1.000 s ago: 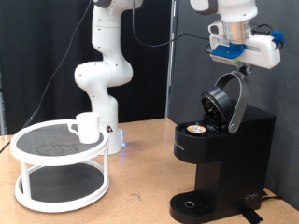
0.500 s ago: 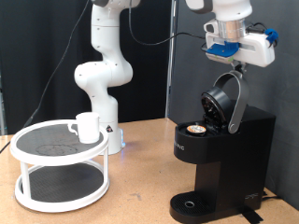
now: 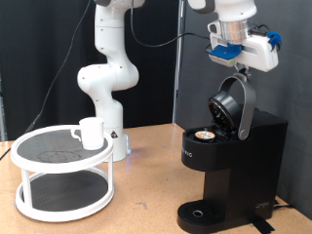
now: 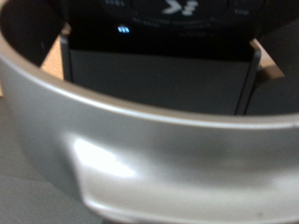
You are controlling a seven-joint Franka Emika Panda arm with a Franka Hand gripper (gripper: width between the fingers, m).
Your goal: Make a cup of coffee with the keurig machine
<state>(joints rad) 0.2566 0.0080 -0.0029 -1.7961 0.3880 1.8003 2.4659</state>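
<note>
The black keurig machine stands at the exterior view's right with its rounded lid raised. A small pod with a tan top sits in its open chamber. My gripper hangs just above the top of the lid's silver handle. In the wrist view that silver handle fills the frame, with the machine's dark top panel beyond it, and no fingers show. The white mug stands on the top tier of the round stand at the exterior view's left.
The white two-tier round stand sits on the wooden table at the exterior view's lower left. My own white robot arm stands behind it. The machine's round drip base has nothing on it.
My gripper has moved towards the exterior view's left above the lid handle. The lid stays raised. The mug and pod have not moved.
</note>
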